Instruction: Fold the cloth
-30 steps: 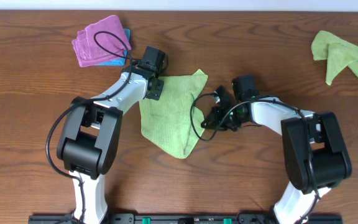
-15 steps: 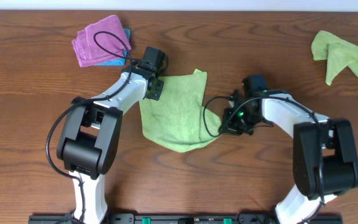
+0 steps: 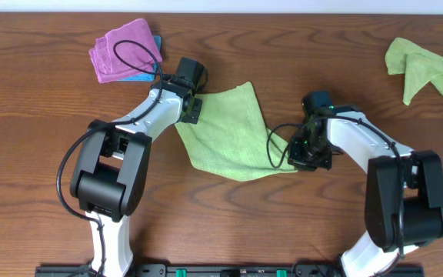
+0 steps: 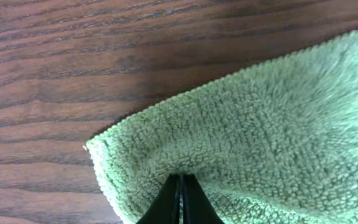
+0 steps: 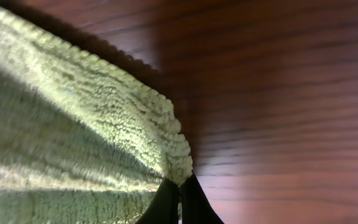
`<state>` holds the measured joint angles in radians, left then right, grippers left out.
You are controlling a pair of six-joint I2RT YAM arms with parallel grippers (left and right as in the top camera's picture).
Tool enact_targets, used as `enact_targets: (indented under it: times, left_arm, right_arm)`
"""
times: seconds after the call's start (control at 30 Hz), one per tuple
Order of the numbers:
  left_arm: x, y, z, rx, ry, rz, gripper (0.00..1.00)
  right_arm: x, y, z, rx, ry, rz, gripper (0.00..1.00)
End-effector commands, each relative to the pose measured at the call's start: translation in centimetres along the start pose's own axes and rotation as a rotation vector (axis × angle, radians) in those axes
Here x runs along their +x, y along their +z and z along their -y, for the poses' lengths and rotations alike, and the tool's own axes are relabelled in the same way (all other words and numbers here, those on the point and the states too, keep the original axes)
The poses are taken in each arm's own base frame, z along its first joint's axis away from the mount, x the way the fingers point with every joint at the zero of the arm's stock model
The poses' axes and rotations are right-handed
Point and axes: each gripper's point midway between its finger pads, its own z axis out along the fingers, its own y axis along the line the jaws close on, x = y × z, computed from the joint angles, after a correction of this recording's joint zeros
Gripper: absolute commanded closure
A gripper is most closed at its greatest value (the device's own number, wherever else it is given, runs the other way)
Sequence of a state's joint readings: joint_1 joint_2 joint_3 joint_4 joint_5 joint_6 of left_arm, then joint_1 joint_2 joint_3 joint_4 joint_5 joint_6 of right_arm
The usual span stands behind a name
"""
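The lime-green cloth (image 3: 229, 135) is stretched between both arms over the middle of the table. My left gripper (image 3: 191, 108) is shut on the cloth's upper left edge; in the left wrist view its black fingers (image 4: 181, 199) pinch the terry just inside a corner (image 4: 95, 149). My right gripper (image 3: 302, 154) is shut on the cloth's lower right corner, and the right wrist view shows that corner (image 5: 176, 158) bunched between the fingertips (image 5: 179, 190) above the wood.
A folded purple cloth (image 3: 125, 48) lies on a blue one at the back left, close to the left arm. Another lime-green cloth (image 3: 421, 68) lies crumpled at the back right. Black cables loop beside both wrists.
My right gripper has pulled its corner of the cloth to the right and a little toward the front, spreading the cloth out wider. The left gripper has stayed in place.
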<state>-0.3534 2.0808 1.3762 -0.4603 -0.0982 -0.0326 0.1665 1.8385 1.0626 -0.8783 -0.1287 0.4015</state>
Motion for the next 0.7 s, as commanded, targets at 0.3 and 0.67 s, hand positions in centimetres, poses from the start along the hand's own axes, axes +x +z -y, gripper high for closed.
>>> enact_targets:
  times: [0.3,0.67]
  left_arm:
    - [1.1,0.9,1.1,0.067,-0.026,-0.048,0.95]
    - [0.3,0.3,2.1,0.079,-0.009,-0.033,0.94]
  right_arm:
    - [-4.0,-4.2,0.5,0.057,0.073,0.181,0.57]
    - [-7.3,-10.0,-1.3,0.035,0.0,0.291,0.38]
